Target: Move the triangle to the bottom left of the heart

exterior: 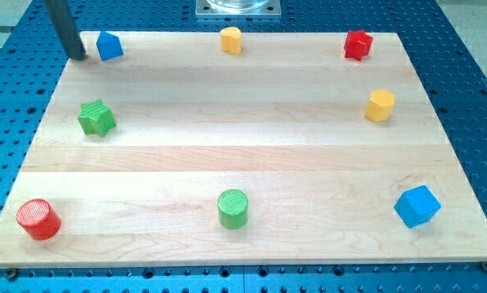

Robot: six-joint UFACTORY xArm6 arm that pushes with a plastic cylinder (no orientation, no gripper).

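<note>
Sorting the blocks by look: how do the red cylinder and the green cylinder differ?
The red cylinder sits at the wooden board's bottom-left corner; the green cylinder sits at its bottom middle. Red looks slightly tilted; green stands upright. Both are ridged-topped cylinders, far from my tip.

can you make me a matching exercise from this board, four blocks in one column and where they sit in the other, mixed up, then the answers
Blocks:
1. red cylinder
2. blue cube
3. green star
4. blue triangle

Places:
A. top left corner of the view, just to the right of my tip
B. bottom right corner of the view
C. left side of the view, about halfway up the board
D. bottom left corner of the view

Right pairs: 1-D, 2-B, 3-C, 4-A
</note>
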